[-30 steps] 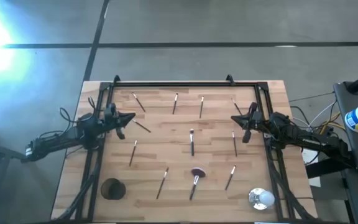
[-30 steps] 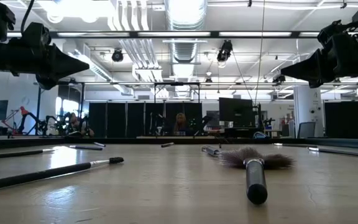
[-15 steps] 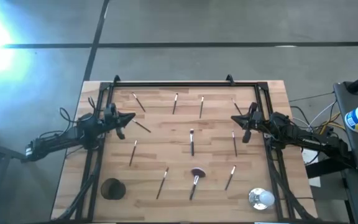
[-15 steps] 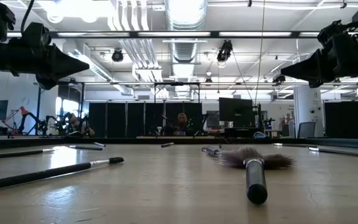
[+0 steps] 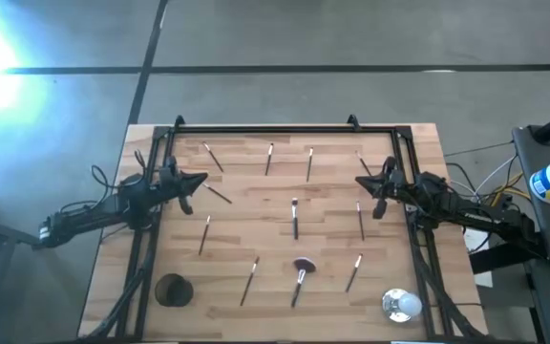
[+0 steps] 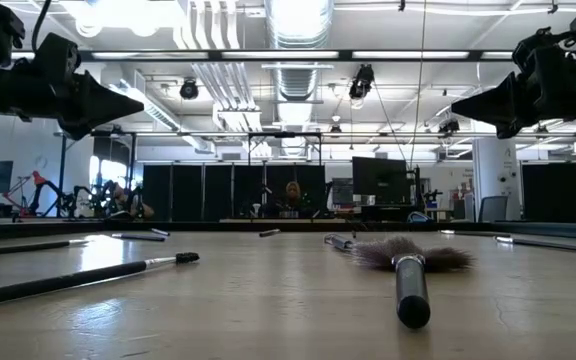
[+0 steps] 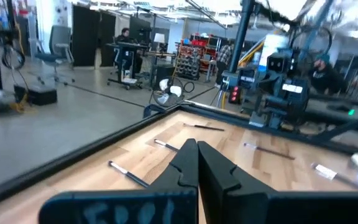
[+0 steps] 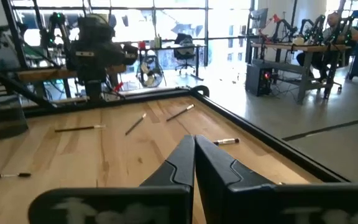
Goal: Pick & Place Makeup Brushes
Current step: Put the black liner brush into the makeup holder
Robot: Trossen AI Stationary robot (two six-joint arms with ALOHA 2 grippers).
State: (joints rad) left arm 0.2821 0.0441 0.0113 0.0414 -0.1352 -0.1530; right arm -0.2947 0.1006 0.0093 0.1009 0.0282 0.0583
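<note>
Several thin makeup brushes lie flat and scattered over the wooden table (image 5: 256, 205): one with a fluffy reddish-brown head (image 5: 302, 270) (image 6: 408, 262) near the front, one at the centre (image 5: 295, 218), others toward the far edge (image 5: 269, 159). My left gripper (image 5: 201, 180) (image 7: 197, 149) hangs shut above the table's left side, beside a brush (image 5: 220, 195). My right gripper (image 5: 360, 181) (image 8: 194, 144) hangs shut above the right side, next to a brush (image 5: 360, 220). Neither touches anything.
A black frame (image 5: 265, 129) runs round the table's far and side edges. A dark round cup (image 5: 172, 290) stands at the near left corner, a shiny silver-white round object (image 5: 400, 305) at the near right. People and workbenches show in the room beyond.
</note>
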